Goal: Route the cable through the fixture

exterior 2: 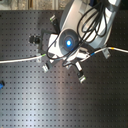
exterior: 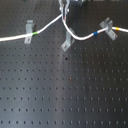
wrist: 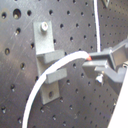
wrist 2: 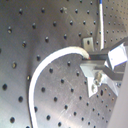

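Jaws pinch the cable (wrist: 55, 70) just beside the fixture (wrist: 48, 60)

Franka Panda arm (exterior 2: 75, 22) in the second exterior view: rounded white shell segments with dark grey joint seams. A circular blue indicator light (exterior 2: 67, 42) glows on a black disc at the wrist flange. Black cables (exterior 2: 92, 22) loop in a bundle beside the light, along the white link. In the first wrist view, the gripper (wrist: 97, 60) shows angular grey metal fingers (wrist: 112, 55), with a small pale screw (wrist: 100, 77) beneath them.
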Available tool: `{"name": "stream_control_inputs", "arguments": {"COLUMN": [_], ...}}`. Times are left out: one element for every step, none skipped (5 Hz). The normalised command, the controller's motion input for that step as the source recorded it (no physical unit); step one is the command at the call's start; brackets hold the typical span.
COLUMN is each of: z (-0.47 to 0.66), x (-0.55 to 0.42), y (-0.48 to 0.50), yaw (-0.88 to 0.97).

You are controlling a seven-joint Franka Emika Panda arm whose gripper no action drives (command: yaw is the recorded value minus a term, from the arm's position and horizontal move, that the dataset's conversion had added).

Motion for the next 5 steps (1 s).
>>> {"name": "stream_control_inputs", "arguments": {"z": [0.29, 0.2, 0.08, 0.14, 0.3], "x": [0.013, -0.015, -0.121, -0.165, -0.243], "y": [-0.032, -0.086, -0.055, 0.013, 0.029], "yaw": [0.0, -0.04, -0.2, -0.28, -0.33]}}
